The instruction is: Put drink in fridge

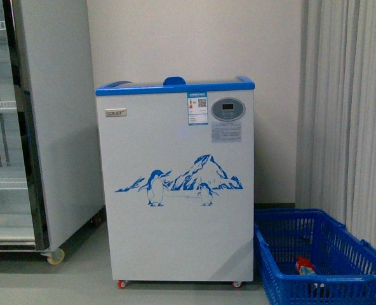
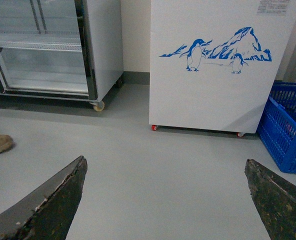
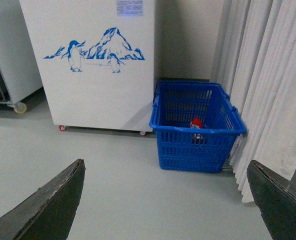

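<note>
Dark left pincer (image 2: 164, 161) and right pincer (image 3: 165, 163), both wide apart, downward-tilted over grey floor (image 2: 138, 205).

Even, soft indoor light; slightly grainy, faint floor shadows.

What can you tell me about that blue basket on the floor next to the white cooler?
The blue basket looks like plastic: rectangular, open-topped, with slotted lattice walls and a solid rim. It stands upright on the grey floor, close beside the penguin-decorated fridge, with the white curtain on its other side. A small red drink lies inside, near the bottom.
</note>
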Tool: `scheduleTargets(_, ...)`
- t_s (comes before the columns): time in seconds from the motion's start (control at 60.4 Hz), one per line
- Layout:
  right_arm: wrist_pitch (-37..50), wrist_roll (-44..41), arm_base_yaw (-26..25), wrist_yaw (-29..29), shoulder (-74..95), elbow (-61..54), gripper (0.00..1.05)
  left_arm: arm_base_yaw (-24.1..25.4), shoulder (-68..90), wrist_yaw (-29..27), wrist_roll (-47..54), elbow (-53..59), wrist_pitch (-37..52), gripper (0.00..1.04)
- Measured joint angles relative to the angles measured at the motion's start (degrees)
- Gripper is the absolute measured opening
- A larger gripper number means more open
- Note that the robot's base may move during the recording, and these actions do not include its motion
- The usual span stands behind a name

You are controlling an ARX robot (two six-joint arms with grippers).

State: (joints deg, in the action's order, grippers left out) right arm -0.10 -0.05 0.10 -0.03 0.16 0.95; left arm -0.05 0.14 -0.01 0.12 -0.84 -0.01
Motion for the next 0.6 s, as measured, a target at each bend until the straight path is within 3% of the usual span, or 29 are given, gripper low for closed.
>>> scheduleTargets(0.596, 0.0, 0.0, 0.0, 0.0, 0.0, 0.0, 0.97, 0.0, 0.0, 0.0, 0.0, 0.0, 0.0, 0.97)
